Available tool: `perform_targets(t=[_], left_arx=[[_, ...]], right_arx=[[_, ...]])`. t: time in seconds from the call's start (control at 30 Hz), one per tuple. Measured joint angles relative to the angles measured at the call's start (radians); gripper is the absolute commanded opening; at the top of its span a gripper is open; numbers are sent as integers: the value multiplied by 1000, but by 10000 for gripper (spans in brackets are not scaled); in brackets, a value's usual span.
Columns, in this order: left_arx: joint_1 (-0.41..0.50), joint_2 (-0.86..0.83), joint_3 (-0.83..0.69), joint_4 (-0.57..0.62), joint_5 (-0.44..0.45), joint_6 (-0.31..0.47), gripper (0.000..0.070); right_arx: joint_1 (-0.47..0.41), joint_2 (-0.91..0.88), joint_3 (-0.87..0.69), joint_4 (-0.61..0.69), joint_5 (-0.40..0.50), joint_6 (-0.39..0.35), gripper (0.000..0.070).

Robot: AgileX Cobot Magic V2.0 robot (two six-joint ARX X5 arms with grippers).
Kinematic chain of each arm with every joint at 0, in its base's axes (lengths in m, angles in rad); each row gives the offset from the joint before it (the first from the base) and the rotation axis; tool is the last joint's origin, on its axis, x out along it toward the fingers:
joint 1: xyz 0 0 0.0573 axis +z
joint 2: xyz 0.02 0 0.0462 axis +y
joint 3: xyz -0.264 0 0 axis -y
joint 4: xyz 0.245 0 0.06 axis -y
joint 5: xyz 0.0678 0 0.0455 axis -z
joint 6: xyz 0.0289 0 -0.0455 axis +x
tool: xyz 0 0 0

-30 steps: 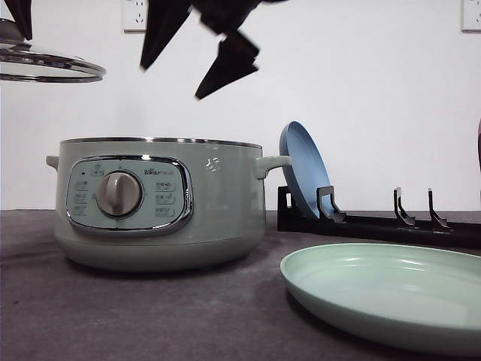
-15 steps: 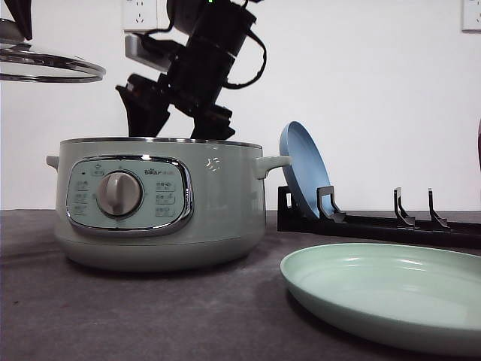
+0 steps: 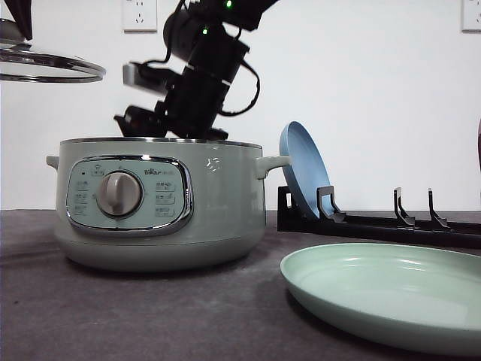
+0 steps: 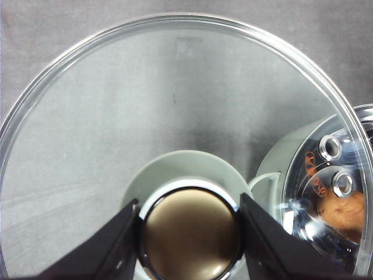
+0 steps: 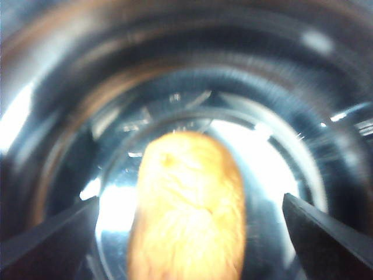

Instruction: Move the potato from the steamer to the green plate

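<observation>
Dark grey table (image 3: 135, 316) below: right gripper (image 5: 189, 233) spread wide — straddling the orange-brown oval potato (image 5: 186, 204) inside the sage-green round steamer (image 3: 210, 203); left gripper (image 4: 189, 233) clamps the glass lid's knob (image 4: 191, 233) — pale mint-green shallow plate (image 3: 391, 297) nearby.

Glossy green plate (image 3: 383, 297), clear glass lid (image 4: 175, 87), mirror-shiny metal steamer (image 3: 158, 203) interior.

Right arm (image 3: 203, 71): black cylindrical housing, green indicator lights glowing, black cable looping alongside, flat black wedge fingers (image 5: 326, 233) showing.

One potato (image 5: 186, 210); one steamer (image 3: 158, 203); two plates (image 3: 383, 289).
</observation>
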Motion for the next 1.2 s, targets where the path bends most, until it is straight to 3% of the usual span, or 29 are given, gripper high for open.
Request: perform_targets(t=[0.03, 0.17, 0.3, 0.57, 0.9, 1.2], left_arx=[[0, 0, 0, 0, 0, 0, 1], [0, 0, 0, 0, 0, 0, 1], [0, 0, 0, 0, 0, 0, 1], [0, 0, 0, 0, 0, 0, 1], [0, 0, 0, 0, 0, 0, 1], [0, 0, 0, 0, 0, 0, 1]], right_arx=[[0, 4, 0, -1, 0, 0, 591], [0, 7, 0, 0, 0, 0, 402], [0, 7, 0, -5, 0, 3, 316], [-1, 7, 18, -24, -5, 24, 314], [-12, -72, 251, -254, 0, 37, 314], [-47, -257, 255, -444, 0, 64, 314]])
